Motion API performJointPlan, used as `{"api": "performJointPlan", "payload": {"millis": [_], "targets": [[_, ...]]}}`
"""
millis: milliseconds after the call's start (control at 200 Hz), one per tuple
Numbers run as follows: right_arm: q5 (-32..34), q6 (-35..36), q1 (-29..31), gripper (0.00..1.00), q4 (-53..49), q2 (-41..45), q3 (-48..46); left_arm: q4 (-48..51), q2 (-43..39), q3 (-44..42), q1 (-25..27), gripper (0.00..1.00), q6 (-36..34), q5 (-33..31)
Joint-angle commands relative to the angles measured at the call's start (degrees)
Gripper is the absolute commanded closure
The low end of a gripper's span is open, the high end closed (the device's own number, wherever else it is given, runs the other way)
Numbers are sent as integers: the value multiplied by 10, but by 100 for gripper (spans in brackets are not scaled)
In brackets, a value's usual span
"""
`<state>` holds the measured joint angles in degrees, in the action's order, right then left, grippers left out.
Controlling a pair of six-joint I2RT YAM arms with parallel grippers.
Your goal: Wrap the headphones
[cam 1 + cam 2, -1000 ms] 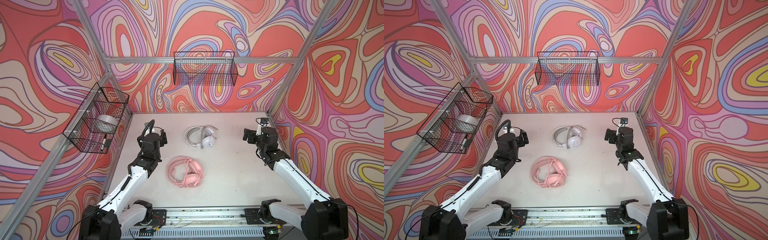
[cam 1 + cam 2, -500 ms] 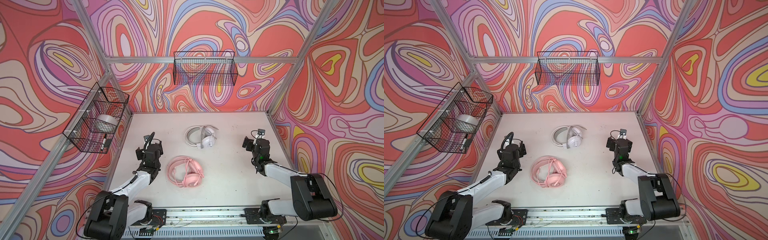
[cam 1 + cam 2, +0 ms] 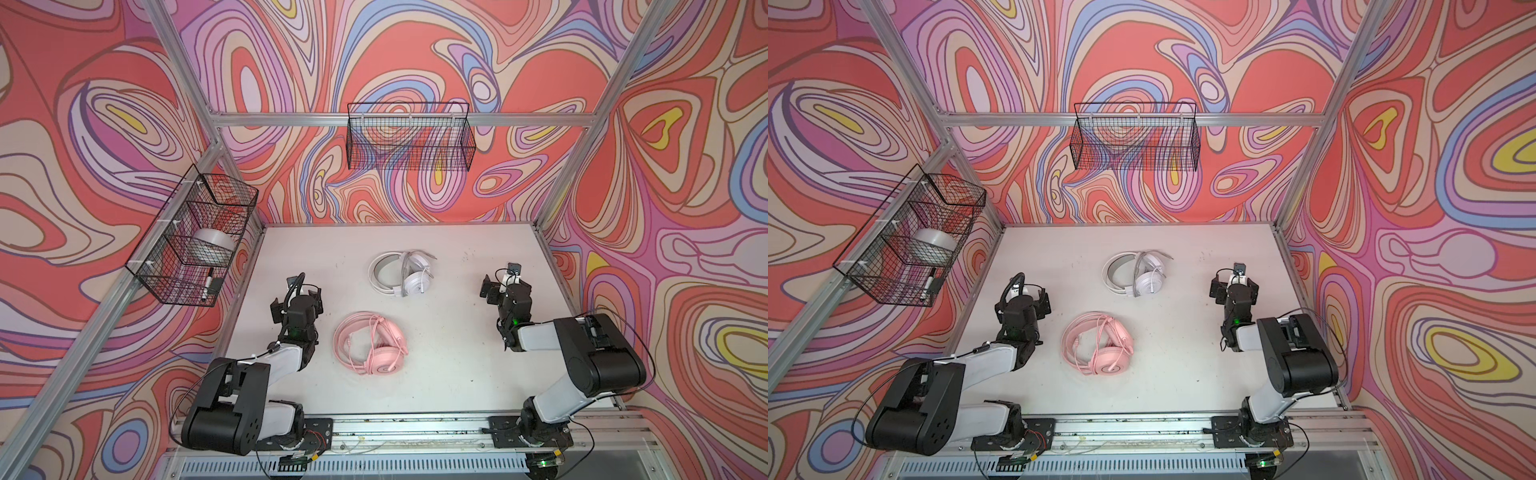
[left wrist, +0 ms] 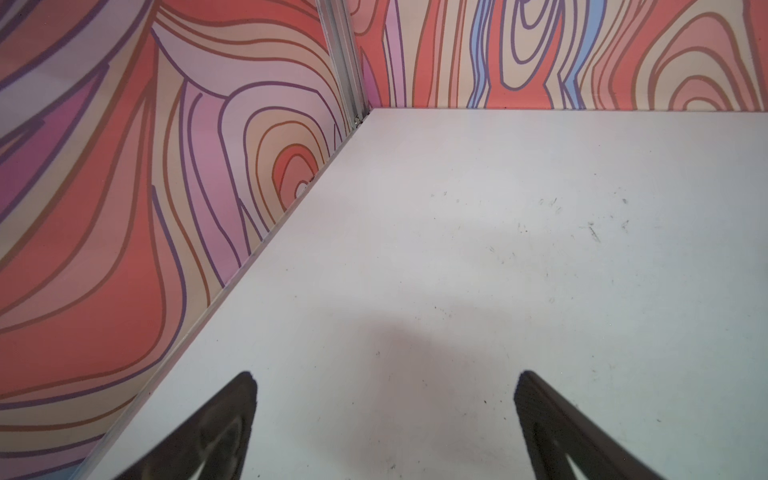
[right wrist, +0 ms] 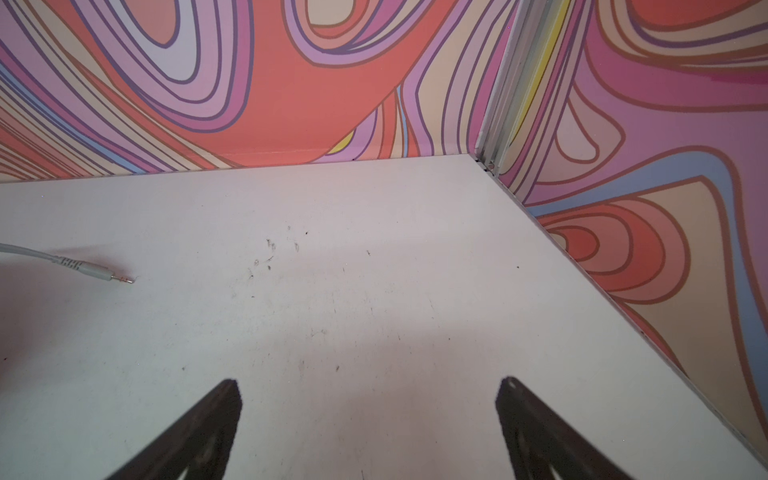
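Pink headphones [image 3: 370, 344] lie on the tabletop [image 3: 457, 353] near the left tool [image 3: 297, 300], released and empty, with the white headphones [image 3: 401, 272] beyond them and the right tool [image 3: 506, 289], likewise released, well apart.

The grey cable [image 5: 25, 251] is cut off at the right wrist view's edge; a dark item [image 3: 206, 284] in the side basket [image 3: 178, 286] is too small to tell.

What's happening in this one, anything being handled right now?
Nothing is being held. Both arms sit folded low at the sides, left gripper and right gripper open over the table. The pink headset and the white headset lie between them, untouched, each with its cable gathered in loops on it; the white one's grey plug end lies loose on the table.
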<state>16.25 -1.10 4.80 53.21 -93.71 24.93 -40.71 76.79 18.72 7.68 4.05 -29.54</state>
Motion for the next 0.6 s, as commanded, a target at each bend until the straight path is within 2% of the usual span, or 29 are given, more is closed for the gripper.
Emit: {"api": "performJointPlan", "payload": {"millis": [0, 165, 225, 416, 481, 596], "targets": [[-17, 4, -8, 1, 52, -25, -4, -65, 16, 3, -13, 0, -6, 24], [-55, -10, -29, 2, 30, -46, 14, -87, 68, 20, -29, 0, -1, 34], [-63, -13, -32, 2, 22, -45, 16, -49, 64, 34, -30, 0, 1, 54], [-63, -13, -33, 2, 22, -46, 17, -51, 96, 53, -36, 0, -28, 125], [-62, -12, -33, 2, 22, -46, 16, -15, 92, 66, -42, 0, -18, 137], [-61, -11, -33, 2, 25, -46, 15, -50, 98, 51, -47, 0, -23, 166]]}}
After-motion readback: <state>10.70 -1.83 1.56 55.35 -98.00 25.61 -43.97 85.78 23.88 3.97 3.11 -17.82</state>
